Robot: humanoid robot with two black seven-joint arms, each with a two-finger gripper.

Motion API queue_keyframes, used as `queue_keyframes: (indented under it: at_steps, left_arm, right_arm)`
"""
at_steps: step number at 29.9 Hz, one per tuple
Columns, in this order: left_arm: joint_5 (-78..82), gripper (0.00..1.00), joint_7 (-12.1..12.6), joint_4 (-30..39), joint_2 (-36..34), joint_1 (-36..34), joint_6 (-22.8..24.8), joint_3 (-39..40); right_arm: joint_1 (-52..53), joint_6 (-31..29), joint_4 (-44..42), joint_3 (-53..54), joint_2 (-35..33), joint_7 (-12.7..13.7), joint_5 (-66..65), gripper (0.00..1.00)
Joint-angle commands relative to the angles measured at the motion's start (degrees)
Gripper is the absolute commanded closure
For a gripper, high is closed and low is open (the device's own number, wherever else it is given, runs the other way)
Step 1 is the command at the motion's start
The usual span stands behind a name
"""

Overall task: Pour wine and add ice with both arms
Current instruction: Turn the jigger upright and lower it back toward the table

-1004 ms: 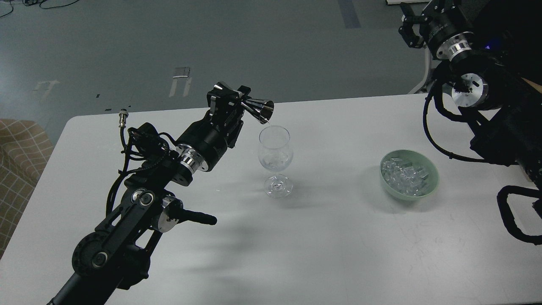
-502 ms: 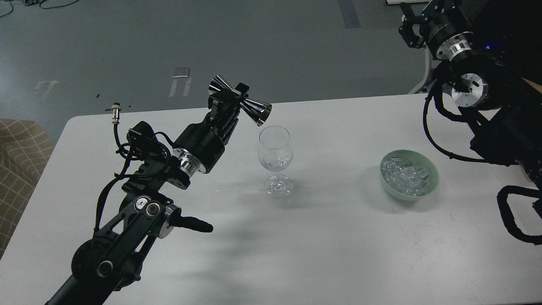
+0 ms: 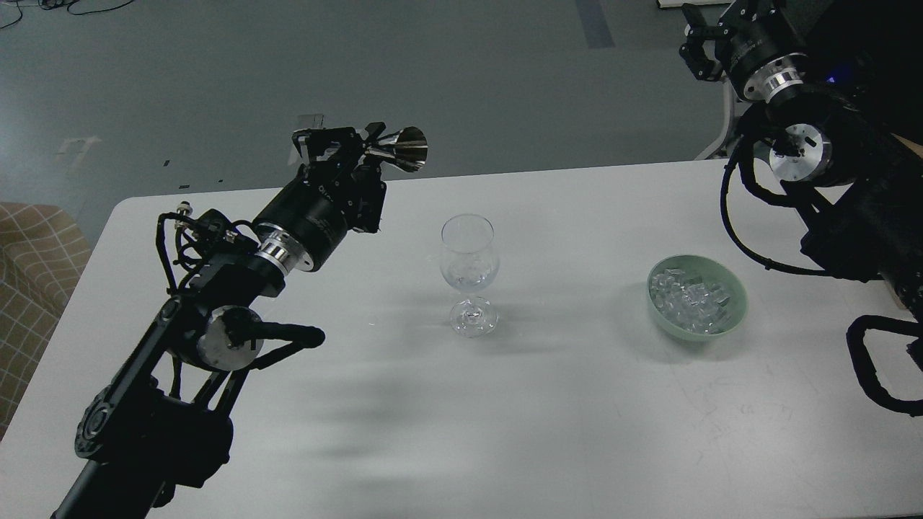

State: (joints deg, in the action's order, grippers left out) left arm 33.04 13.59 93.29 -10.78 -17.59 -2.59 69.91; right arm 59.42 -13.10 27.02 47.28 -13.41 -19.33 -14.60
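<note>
A clear stemmed glass (image 3: 469, 267) stands upright in the middle of the white table (image 3: 548, 404), with a little clear wine (image 3: 469, 274) in its bowl. My left gripper (image 3: 360, 148) is shut on a shiny steel jigger (image 3: 399, 148), held on its side above the table's far edge, up and left of the glass. A green bowl (image 3: 734, 317) heaped with clear ice cubes (image 3: 689, 297) sits to the right. My right gripper (image 3: 698, 45) is raised at the top right, off the table; its fingers cannot be told apart.
The right arm's thick links and looped cables (image 3: 851, 209) hang over the table's right edge, close to the bowl. A checked chair (image 3: 32, 267) stands left of the table. Grey floor lies beyond the far edge.
My left gripper has swung the jigger up and to the left, away from the glass rim; the stream into the glass has stopped. The right arm has not moved.
</note>
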Motion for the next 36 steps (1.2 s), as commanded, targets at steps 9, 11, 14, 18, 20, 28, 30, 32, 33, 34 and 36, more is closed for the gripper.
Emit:
queue_keyframes:
  at_steps: [9, 11, 14, 18, 20, 28, 30, 32, 33, 34, 36]
  left_arm:
    - [-26.9, 0.97, 4.9, -1.3, -0.3, 12.8, 0.6, 15.2]
    - [-27.2, 0.97, 4.9, -1.3, -0.2, 15.0, 0.6, 16.5]
    - [-27.2, 0.96, 5.0, -1.9, 0.4, 16.9, 0.7, 18.0]
    - [-28.8, 0.94, 4.7, -6.0, 0.8, 17.9, 3.4, 18.9]
    - [-28.9, 0.93, 4.4, -8.3, 0.8, 17.9, 4.4, 18.9]
    - [-29.0, 0.91, 4.0, -22.1, 0.8, 17.5, 15.1, 19.2]
    - [-29.0, 0.91, 3.9, -25.0, 0.8, 17.4, 18.7, 19.3]
    - [-29.0, 0.91, 3.9, -26.0, 0.8, 17.2, 19.6, 19.3]
    - [-29.0, 0.91, 3.9, -26.8, 0.8, 17.2, 19.8, 19.6]
    - [-29.0, 0.91, 3.9, -27.3, 0.8, 17.2, 19.9, 19.7]
    - [-29.0, 0.90, 3.9, -28.9, 0.8, 17.1, 20.5, 20.6]
  right_arm:
    - [0.0, 0.2, 0.0, -0.1, 0.1, 0.0, 0.0, 0.00]
    - [0.0, 0.2, 0.0, -0.1, 0.0, 0.0, 0.0, 0.00]
    - [-0.1, 0.2, 0.1, -0.1, 0.0, 0.0, 0.0, 0.00]
    - [-0.3, 0.3, 0.1, -0.1, 0.2, 0.0, 0.0, 0.00]
    - [-0.3, 0.3, 0.1, -0.1, 0.2, 0.0, 0.0, 0.00]
    - [-0.3, 0.3, 0.3, -0.1, 0.0, 0.0, 0.0, 0.00]
    - [-0.3, 0.3, 0.3, -0.1, -0.1, 0.0, 0.0, 0.00]
    - [-0.3, 0.3, 0.3, -0.1, -0.1, 0.0, 0.0, 0.00]
    - [-0.3, 0.3, 0.3, -0.1, -0.1, 0.0, 0.0, 0.00]
    - [-0.2, 0.3, 0.3, -0.1, -0.1, 0.0, 0.0, 0.00]
    - [-0.2, 0.3, 0.3, -0.1, 0.0, 0.0, 0.0, 0.00]
